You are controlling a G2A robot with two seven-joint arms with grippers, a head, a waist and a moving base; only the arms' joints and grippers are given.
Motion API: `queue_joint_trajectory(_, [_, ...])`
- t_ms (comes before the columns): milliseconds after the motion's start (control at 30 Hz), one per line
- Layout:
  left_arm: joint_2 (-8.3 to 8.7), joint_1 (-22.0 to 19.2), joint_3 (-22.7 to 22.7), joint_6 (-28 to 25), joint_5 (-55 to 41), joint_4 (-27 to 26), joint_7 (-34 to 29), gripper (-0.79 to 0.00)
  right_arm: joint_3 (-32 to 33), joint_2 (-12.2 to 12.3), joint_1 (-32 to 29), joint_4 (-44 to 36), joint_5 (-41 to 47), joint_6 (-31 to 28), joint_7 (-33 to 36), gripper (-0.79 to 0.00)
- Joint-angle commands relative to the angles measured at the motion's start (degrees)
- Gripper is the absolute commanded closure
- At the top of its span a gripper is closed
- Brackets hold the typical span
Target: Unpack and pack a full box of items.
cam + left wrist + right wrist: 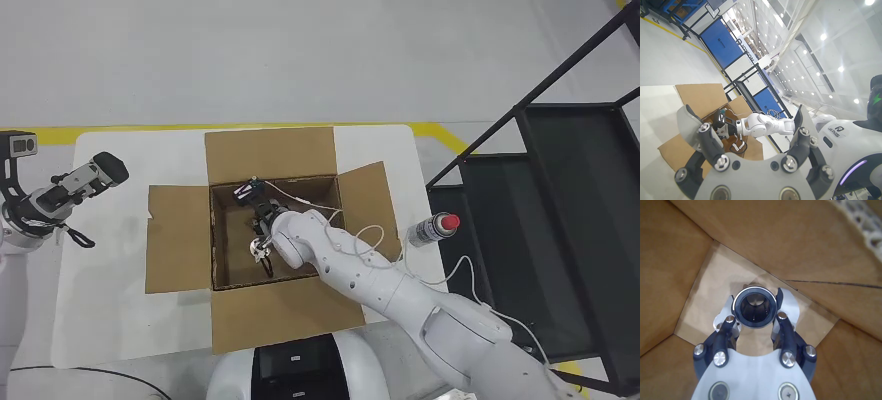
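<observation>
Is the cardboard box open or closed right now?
Open. The cardboard box has all four flaps spread outward, and the right gripper holds a black tube inside it.

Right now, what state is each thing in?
box: open, flaps spread outward.
tube: inside the box, clamped between the fingers.
right gripper: shut on the tube.
left gripper: open, empty, held away from the box.
can: upright beside the box, red cap on.

Bright ceiling lamps [823, 36] flare overhead, while the box [772, 237] interior is evenly, softly lit.
</observation>
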Motion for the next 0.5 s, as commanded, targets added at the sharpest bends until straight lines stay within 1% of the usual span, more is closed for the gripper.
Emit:
queue_joint_trajectory(0, [0.0, 0.0, 0.0, 0.0, 0.0, 0.0, 0.0, -0.785, 0.4, 0.3, -0.4, -3.0, -1.7, -0.3, 1.1, 0.0])
queue_joint_trajectory(200, [0.0, 0.0, 0.0, 0.0, 0.0, 0.0, 0.0, -0.785, 3.4, 2.6, -4.0, -17.1, -8.1, -3.0, 6.6, 0.0])
queue_joint_trajectory(333, [0.0, 0.0, 0.0, 0.0, 0.0, 0.0, 0.0, -0.785, 7.8, 4.7, -9.1, -28.4, -9.9, -6.3, 10.3, 0.0])
queue_joint_trajectory(467, [0.0, 0.0, 0.0, 0.0, 0.0, 0.0, 0.0, -0.785, 13.4, 7.1, -15.3, -39.6, -13.0, -11.1, 14.2, 0.0])
